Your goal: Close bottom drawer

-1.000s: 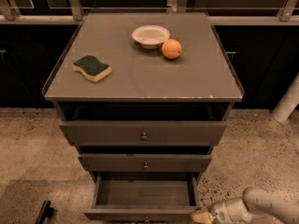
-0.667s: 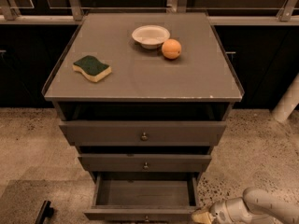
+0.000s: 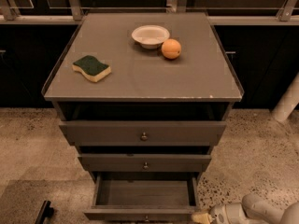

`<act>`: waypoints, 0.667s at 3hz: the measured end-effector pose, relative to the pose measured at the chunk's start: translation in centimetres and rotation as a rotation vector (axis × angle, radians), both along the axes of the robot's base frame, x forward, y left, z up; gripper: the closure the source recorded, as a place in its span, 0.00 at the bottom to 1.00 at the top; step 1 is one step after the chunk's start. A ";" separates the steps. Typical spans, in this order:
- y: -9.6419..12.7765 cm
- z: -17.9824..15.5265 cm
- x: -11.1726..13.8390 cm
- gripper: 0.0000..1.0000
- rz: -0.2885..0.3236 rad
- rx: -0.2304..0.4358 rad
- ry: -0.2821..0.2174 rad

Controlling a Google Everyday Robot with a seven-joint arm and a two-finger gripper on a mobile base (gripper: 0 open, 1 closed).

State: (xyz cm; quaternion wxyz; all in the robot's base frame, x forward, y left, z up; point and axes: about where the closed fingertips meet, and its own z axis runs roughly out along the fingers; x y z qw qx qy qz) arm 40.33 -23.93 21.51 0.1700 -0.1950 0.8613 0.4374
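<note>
Grey cabinet stands mid-scene, with three drawers on its near face. Bottom drawer is pulled well out toward near, its front panel at the lower frame edge. Gripper sits low at near right, its tip just beside the right end of that panel; cannot tell whether it is wide or narrow. On top: sponge left, bowl far centre, orange just right of the bowl. Judgement: press the panel close to the knob and push straight toward far, so the drawer does not skew.

The grey tabletop bears a green sponge, white bowl and orange; the tool hovers near the floor.
</note>
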 end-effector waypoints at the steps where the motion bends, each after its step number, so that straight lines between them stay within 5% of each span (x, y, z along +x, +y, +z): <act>1: -0.8 -2.8 0.7 1.00 -0.042 0.016 0.013; 2: -0.9 -2.9 0.8 1.00 -0.044 0.014 0.013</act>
